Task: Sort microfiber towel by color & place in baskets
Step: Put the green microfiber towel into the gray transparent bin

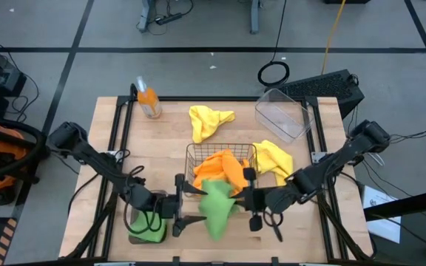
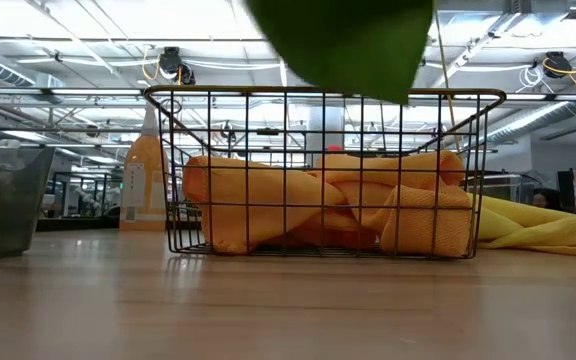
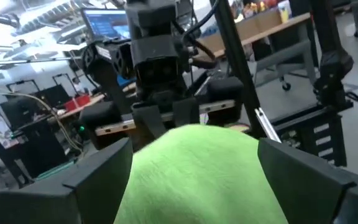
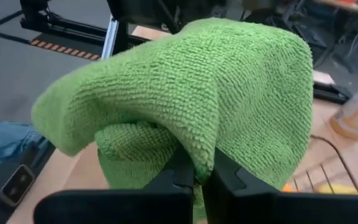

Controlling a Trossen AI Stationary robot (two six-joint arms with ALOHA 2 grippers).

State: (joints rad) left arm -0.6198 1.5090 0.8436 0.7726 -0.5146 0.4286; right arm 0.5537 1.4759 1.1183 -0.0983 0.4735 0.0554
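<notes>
Green terry: a green towel (image 1: 216, 205) hangs in the air just in front of the wire-mesh basket (image 1: 220, 168), between the two claws.
Right gripper (image 1: 244, 198): fingers pinched tight on a fold of the towel, per the right wrist view (image 4: 194, 112); cloth drapes over and past the tips.
Left gripper (image 1: 182, 208): at the towel's other edge, opp. the right one. In the left wrist view the cloth (image 3: 197, 174) fills the gap between wide-set fingers; no clamp visible, so I read it as open and about to take or just clear of the cloth.
Key relation: the grey tray (image 1: 143, 225), already holding a green towel (image 1: 148, 233), lies on the left arm's side of the wire-mesh basket, near the table's front edge. Towel must travel that way, so the left arm is the nearer one; a hand-off looks the likely step.
Towel axis: bunched, hanging roughly top to bottom, no clear long side.
Wire-mesh basket: holds orange towels (image 2: 318, 205); low view shows the green towel's lower tip at about its rim.
Beyond the basket: one yellow towel (image 1: 274, 159) just beside it on the right arm's side, another yellow towel (image 1: 208, 120) behind it, clear tub (image 1: 283, 114) farther back, not yet filled.
Other: orange bottle (image 1: 148, 102) far back, left-arm side.
Risk: cloth could snag on the basket rim if swung low.
</notes>
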